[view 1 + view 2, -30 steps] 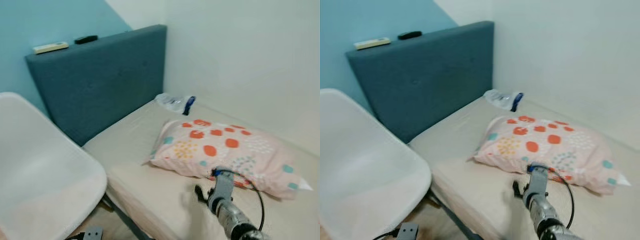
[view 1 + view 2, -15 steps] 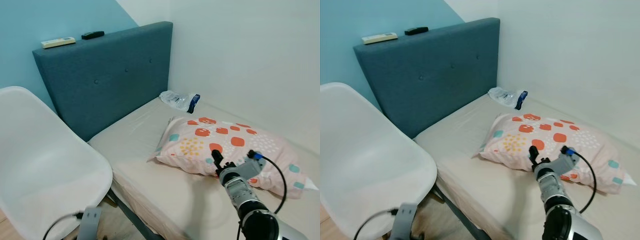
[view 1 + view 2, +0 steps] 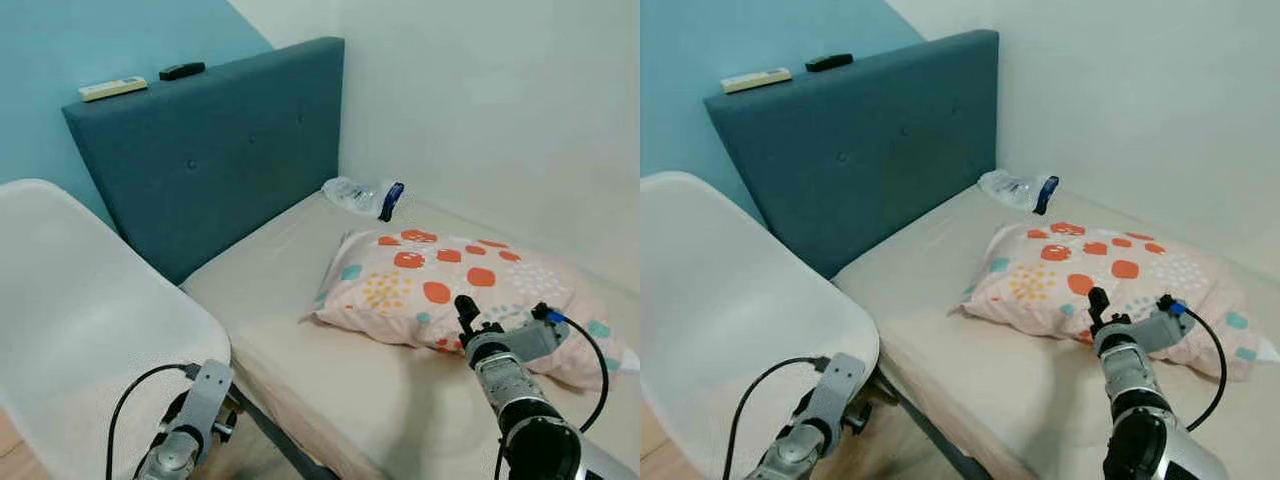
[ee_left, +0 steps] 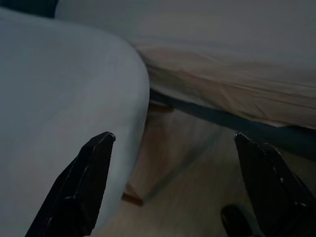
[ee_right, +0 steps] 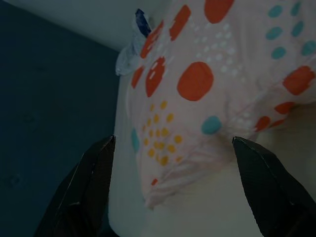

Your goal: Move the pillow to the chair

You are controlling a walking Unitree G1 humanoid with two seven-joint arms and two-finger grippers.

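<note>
Two grippers spread wide, neither holding anything | pillow (image 3: 460,290) lay on bed (image 3: 300,350), near headboard (image 3: 200,160) | right gripper (image 5: 173,192) still short of pillow's near edge, left gripper (image 4: 173,187) low beside chair (image 3: 90,330) | step: reaching to grasp | next: close on pillow edge, lift.

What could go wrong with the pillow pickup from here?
1. The right gripper is open, still short of the near edge of the pillow; a pinch there may catch only loose fabric, so the pillow could sag or slip out.
2. The plastic bag lies by the pillow's far corner and might get dragged along.
3. The left gripper hangs open low beside the chair, so swinging the pillow over might bump the arm or the seat edge.
</note>
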